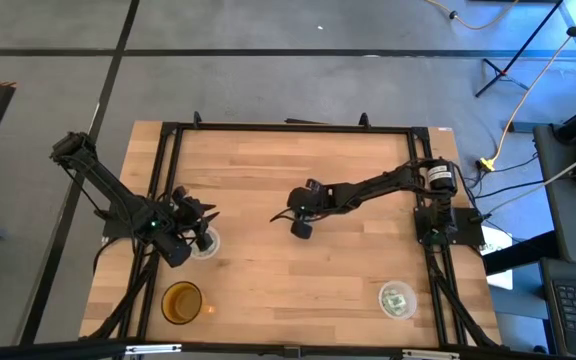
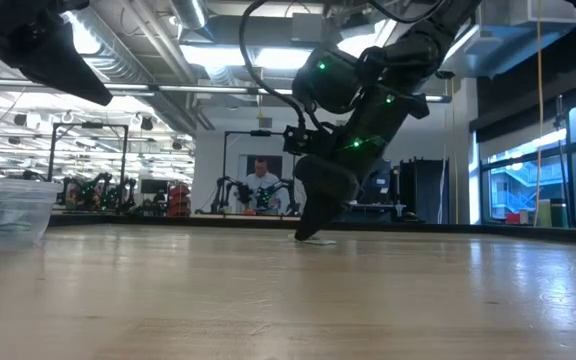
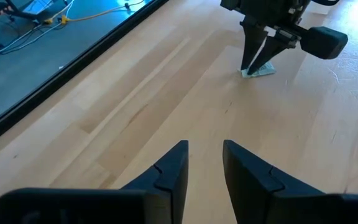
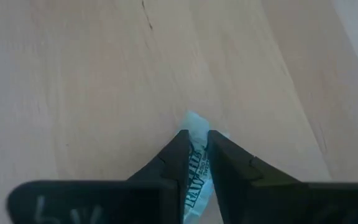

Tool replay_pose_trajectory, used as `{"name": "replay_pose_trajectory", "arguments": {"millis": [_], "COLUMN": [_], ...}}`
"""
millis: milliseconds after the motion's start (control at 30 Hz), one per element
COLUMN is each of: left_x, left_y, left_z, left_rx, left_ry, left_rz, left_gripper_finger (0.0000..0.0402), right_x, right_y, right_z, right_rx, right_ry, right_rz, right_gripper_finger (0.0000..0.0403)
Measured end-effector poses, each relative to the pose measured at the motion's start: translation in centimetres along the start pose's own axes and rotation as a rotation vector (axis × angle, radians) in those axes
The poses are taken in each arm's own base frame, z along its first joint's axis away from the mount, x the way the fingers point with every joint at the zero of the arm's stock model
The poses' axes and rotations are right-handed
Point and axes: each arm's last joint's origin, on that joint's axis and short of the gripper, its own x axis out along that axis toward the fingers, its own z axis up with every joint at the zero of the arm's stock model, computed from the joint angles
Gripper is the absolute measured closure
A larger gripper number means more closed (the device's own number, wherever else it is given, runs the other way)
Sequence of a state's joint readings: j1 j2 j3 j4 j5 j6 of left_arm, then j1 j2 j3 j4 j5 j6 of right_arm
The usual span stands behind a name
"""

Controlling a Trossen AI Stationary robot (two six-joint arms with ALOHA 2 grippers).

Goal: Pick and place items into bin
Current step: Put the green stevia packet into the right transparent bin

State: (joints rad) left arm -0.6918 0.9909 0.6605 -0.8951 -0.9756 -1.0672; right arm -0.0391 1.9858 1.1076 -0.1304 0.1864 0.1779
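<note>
1. Wood, pale and bare, is most of what you see: the table (image 1: 268, 200) carries the right gripper (image 1: 290, 217) reaching to its middle, well away from either edge.
2. Your right gripper's fingers (image 4: 178, 155) stand nearly upright with their tips down on the boards – a pale green and white packet (image 4: 197, 165) sits between them as they close, printed side showing in the right wrist view.
3. From the left wrist view, that same packet (image 3: 258, 71) lies flat on the wood under the dark fingertips.
4. Your left gripper (image 1: 206, 222) hangs near the left side of the table, just over a clear round cup (image 1: 206, 243); its jaws are parted with nothing between them.
5. An amber cup (image 1: 181, 302) stands near the front edge on the left.
6. Another clear cup (image 1: 397, 299) sits near the front right, with greenish packets inside – how many, you cannot count.
7. Across the room, a person (image 2: 260, 186) sits at a bench.
</note>
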Motion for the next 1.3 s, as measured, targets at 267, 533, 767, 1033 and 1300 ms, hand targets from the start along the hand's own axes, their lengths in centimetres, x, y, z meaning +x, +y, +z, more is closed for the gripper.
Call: {"name": "replay_pose_trajectory", "arguments": {"millis": [267,533,767,1033,1300], "left_x": [0.0,0.0,0.0,0.0,0.0], "left_y": [0.0,0.0,0.0,0.0,0.0], "left_z": [0.0,0.0,0.0,0.0,0.1], "left_rx": [0.0,0.0,0.019,0.029,0.031], "left_ry": [0.001,0.001,-0.001,-0.016,-0.023], "left_rz": [0.0,0.0,0.0,0.009,0.013], "left_gripper_finger": [0.031,0.0309,0.0313,0.0313,0.0313], "right_x": [-0.2,-1.0,-3.6,-9.9,-15.0], "right_y": [0.0,0.6,3.2,9.7,16.8], "right_z": [0.0,1.0,3.7,3.7,-1.6], "right_rx": [-0.006,-0.022,-0.102,-0.161,-0.028], "right_ry": [-0.001,-0.006,0.04,0.302,0.51], "right_rz": [0.0,0.014,0.042,0.178,0.13], "right_gripper_finger": [0.0397,0.0396,0.0397,0.0398,0.0396]}}
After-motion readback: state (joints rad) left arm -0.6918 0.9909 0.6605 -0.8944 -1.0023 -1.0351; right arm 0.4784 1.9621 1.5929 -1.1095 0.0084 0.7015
